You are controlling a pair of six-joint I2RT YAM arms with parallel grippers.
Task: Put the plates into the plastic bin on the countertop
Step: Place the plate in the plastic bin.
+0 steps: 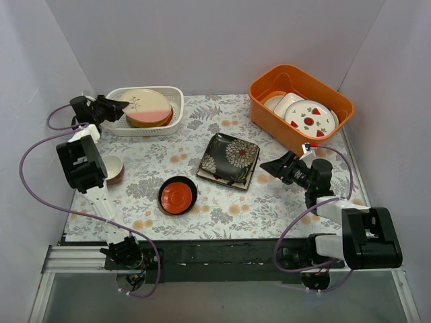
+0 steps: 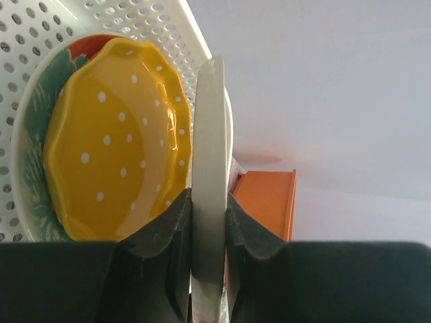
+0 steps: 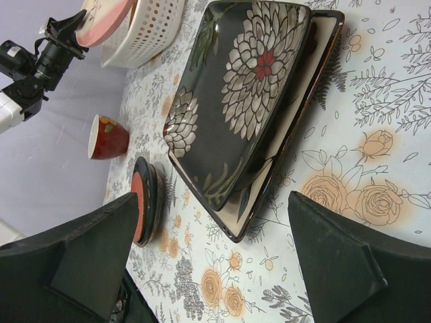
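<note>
Left wrist view: the left fingers pinch the pink plate by its rim above the plastic bin, likely to lay it on the yellow plate; the right fingers are spread.

Overhead camera high at the near edge, taking in the whole countertop, left wrist camera tight against the plastic bin, facing the orange tub, right wrist camera low by the dark floral plate, bin in all three.
</note>
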